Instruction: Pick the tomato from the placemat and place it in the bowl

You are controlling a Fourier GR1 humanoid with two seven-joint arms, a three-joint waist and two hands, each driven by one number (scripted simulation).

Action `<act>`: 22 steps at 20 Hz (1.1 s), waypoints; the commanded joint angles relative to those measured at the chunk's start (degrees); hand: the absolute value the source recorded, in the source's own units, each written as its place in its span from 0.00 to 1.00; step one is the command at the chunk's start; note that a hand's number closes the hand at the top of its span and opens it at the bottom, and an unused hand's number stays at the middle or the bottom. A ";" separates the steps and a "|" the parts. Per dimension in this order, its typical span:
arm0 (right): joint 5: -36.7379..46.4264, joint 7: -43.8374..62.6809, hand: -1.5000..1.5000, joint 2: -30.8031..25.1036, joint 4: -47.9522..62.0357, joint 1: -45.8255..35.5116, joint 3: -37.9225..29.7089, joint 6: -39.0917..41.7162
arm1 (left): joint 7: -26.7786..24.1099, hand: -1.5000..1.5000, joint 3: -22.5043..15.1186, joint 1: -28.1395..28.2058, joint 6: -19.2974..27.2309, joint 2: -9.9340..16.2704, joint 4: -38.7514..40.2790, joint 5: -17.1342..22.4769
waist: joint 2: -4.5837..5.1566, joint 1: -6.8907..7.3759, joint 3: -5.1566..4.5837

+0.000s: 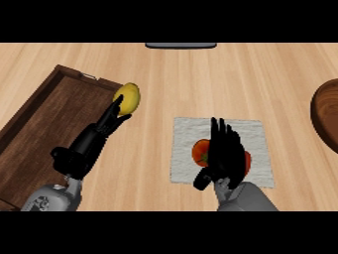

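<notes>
Wooden table (237, 74) | tomato (200, 153) on white placemat (255, 134), under right robot hand (226, 151), fingers straight, not gripping | bowl (336, 116) at right edge | left robot hand (91, 144) open beside tray (32, 129), fingertips near lemon (130, 96)

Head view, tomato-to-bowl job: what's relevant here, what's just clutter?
Relevant: tomato, placemat, bowl, right hand over the tomato.
Clutter: yellow fruit, wooden tray, dark object at the far edge, left hand resting open.
</notes>
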 commanded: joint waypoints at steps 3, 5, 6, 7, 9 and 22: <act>1.97 -1.99 0.00 2.32 5.16 -0.46 -5.32 0.63 | -0.20 0.50 1.48 1.80 -2.29 -1.56 -0.70 -1.92 | 0.02 0.10 0.01; 4.43 -1.86 0.00 3.75 4.56 2.11 -2.94 -2.18 | -4.62 0.50 -0.29 1.21 -0.41 -5.39 4.00 -4.70 | 0.05 -0.06 0.00; 4.36 -5.28 0.00 3.25 7.59 2.61 -4.17 -4.05 | -0.84 0.50 5.87 -0.21 -5.56 0.15 1.66 0.27 | 0.05 0.07 0.01; 3.08 -8.41 0.00 1.26 8.26 3.24 -6.69 -3.96 | -0.01 0.50 3.59 -1.12 -3.27 -3.13 2.42 -2.14 | 0.05 -0.02 0.01; 1.79 -7.32 1.00 3.81 9.52 -1.12 -5.33 -5.96 | -2.32 0.50 2.81 3.59 -3.69 -2.84 -1.08 -3.42 | 0.03 0.29 0.01; 2.83 -21.46 1.00 -3.48 4.51 0.67 -5.48 1.64 | 1.06 0.50 5.71 2.86 -6.12 -3.66 -2.47 -4.14 | -0.14 -0.23 0.01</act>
